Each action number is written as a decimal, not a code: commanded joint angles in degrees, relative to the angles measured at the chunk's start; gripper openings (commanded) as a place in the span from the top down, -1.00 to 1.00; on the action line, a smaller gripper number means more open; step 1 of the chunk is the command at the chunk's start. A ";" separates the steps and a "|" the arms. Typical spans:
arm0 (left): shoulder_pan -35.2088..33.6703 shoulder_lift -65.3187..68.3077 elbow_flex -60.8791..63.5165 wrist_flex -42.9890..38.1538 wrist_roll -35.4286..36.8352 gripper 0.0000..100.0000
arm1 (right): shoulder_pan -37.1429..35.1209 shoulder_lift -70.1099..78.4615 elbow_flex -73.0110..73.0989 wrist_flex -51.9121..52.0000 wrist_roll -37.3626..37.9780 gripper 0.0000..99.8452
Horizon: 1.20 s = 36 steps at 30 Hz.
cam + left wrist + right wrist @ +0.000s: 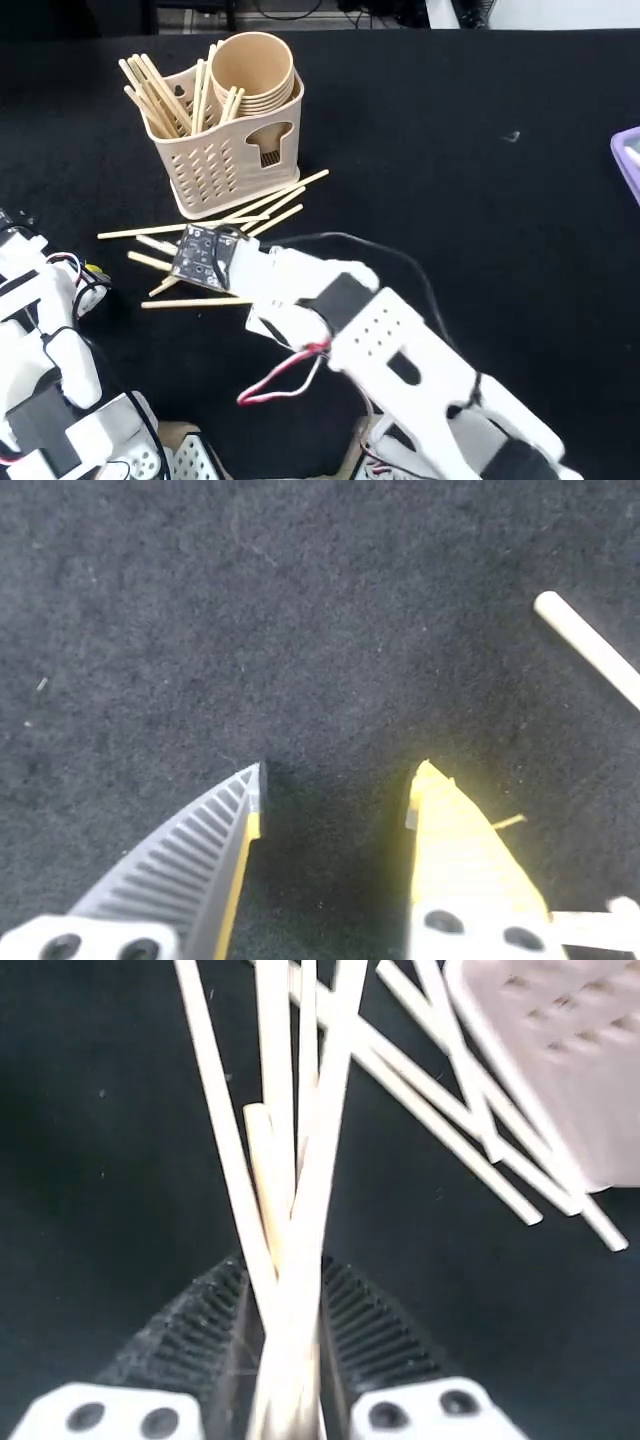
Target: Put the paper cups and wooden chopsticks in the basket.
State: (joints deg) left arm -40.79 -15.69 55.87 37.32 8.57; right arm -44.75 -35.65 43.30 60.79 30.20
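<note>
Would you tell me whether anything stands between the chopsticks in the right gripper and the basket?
Nothing tall: only loose chopsticks lie flat on the table between the right gripper with its bundle and the basket. A lift should clear them.

The table (480, 150) lies open right of the basket (225, 160), out to a purple object (628, 160) at the right edge. Just near the basket, loose chopsticks (270, 205) fan over the cloth, and the right arm (400, 350) slants in from the near right (covering some sticks). Stacked cups (253, 65) and upright sticks crowd the basket's mouth. The left arm (40, 330) fills the near-left corner.
</note>
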 commanded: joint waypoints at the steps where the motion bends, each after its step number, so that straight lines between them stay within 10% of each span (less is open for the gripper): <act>1: -1.10 0.09 -1.71 -0.53 -0.53 0.52 | 0.26 -5.76 -2.68 1.32 -0.62 0.98; 16: -1.10 0.09 -1.71 -0.53 -0.53 0.52 | 7.03 13.41 11.82 -9.23 -0.09 0.97; 36: -1.10 0.09 -1.71 -0.53 -0.53 0.52 | -1.32 28.88 -2.24 -4.84 -4.04 0.33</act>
State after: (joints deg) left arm -40.88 -15.69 55.87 37.32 8.57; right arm -46.59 -8.22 44.53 57.19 26.86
